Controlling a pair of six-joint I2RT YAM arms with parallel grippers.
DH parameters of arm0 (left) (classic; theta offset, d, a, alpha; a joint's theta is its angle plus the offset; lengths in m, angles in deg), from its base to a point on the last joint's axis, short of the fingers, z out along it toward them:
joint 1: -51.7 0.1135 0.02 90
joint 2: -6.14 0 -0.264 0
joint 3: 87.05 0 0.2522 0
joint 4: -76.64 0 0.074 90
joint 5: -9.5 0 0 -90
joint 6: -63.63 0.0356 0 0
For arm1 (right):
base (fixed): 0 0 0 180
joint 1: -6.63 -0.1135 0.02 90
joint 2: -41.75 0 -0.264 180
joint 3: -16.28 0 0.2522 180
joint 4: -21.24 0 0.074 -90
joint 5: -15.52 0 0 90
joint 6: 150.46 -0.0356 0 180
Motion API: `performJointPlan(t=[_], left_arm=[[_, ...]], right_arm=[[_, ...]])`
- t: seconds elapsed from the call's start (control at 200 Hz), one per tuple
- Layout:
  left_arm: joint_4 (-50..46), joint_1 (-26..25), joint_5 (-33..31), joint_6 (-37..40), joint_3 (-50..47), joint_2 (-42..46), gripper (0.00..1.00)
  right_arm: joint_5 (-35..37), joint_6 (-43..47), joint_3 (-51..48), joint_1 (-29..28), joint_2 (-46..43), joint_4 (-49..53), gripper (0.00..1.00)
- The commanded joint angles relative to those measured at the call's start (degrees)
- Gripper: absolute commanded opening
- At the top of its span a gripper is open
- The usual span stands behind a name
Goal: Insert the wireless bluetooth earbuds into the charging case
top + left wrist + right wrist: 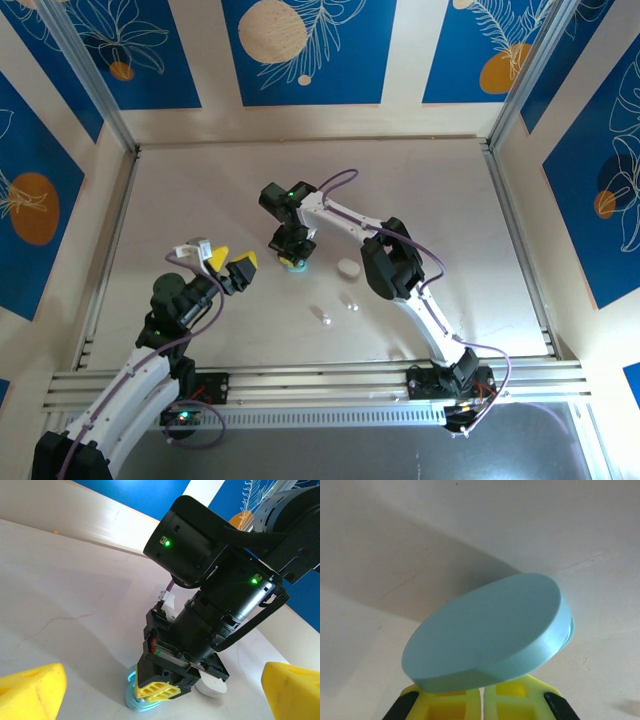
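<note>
**Right gripper closed on top of the blue case, earbuds out on the table**

On the left, I see my left gripper point(232, 262) above the table point(180, 190), with its yellow fingers spread wide and nothing between them. More to the middle, my right gripper point(292, 250) points down onto the blue case point(293, 266). Its two fingers point(450, 705) are pressed together and their tips touch the lid of this case. I see nothing pinched between them. In the right wrist view the lid looks tilted. Two small earbuds point(352, 303) lie on the bare table, on the near side of the cases and apart from them. The white case point(347, 267) lies just to the right of the blue one.
</note>
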Motion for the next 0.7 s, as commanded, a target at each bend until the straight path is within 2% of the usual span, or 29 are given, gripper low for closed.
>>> performJointPlan(t=[0.0, 0.135, 0.245, 0.45, 0.52, 0.695], left_arm=[[0.4, -0.4, 1.1, 1.0, 0.3, 1.0, 1.00], [0.4, -0.4, 1.1, 1.0, 0.4, 1.0, 1.00], [0.4, -0.3, 1.1, 0.9, 0.3, 1.0, 1.00], [0.2, -0.3, 1.0, 1.0, 0.3, 1.3, 1.00], [0.2, -0.4, 1.0, 1.0, 0.3, 1.3, 1.00], [0.2, -0.4, 1.0, 1.0, 0.3, 1.4, 1.00]], right_arm=[[-1.3, -1.2, 1.2, 0.3, 1.6, 1.2, 0.00], [-1.3, -1.2, 1.2, 0.3, 1.7, 1.4, 0.01], [-1.3, -1.2, 1.3, 0.3, 1.6, 1.5, 0.07], [-1.3, -1.2, 1.8, 0.3, 1.3, 1.9, 0.09], [-1.2, -1.2, 1.9, 0.2, 1.1, 2.1, 0.14], [-0.9, -1.0, 1.9, 0.1, 0.4, 2.3, 0.14]])
